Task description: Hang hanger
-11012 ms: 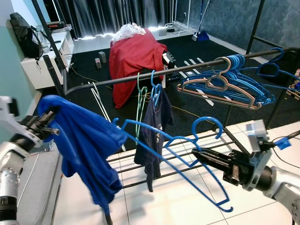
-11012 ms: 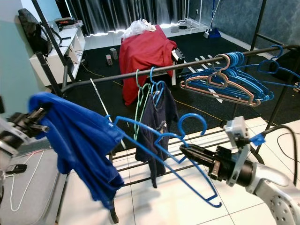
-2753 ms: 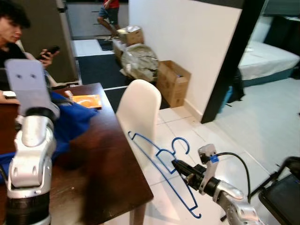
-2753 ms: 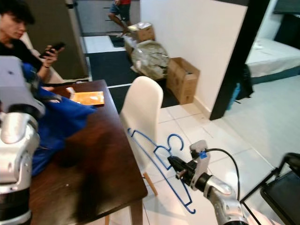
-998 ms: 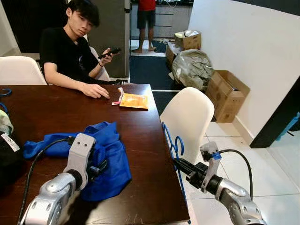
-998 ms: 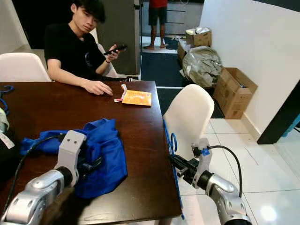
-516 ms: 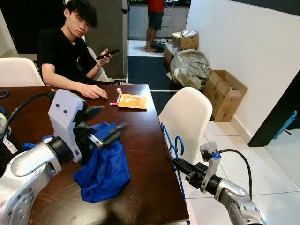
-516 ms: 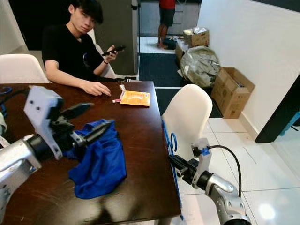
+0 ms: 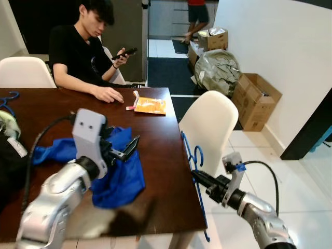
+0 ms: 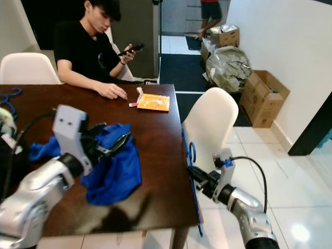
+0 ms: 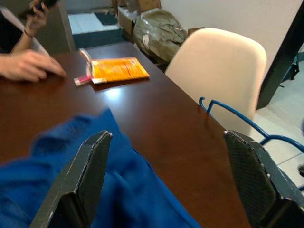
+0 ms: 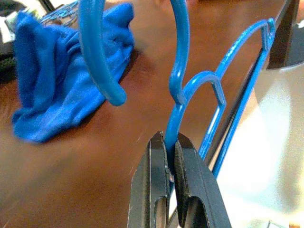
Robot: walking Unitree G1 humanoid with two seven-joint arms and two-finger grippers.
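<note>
Blue plastic hanger (image 9: 193, 166) sits clamped in the right pincer (image 12: 167, 142) beside the table (image 9: 161, 155) edge, nowhere hung yet. Left pincer (image 9: 127, 148) hovers spread wide above the blue garment (image 9: 116, 176); hanging remains ahead.

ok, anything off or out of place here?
The blue garment lies crumpled on the dining table, under the open left gripper. The right gripper grips the blue hanger bare, beside the table's edge.
</note>
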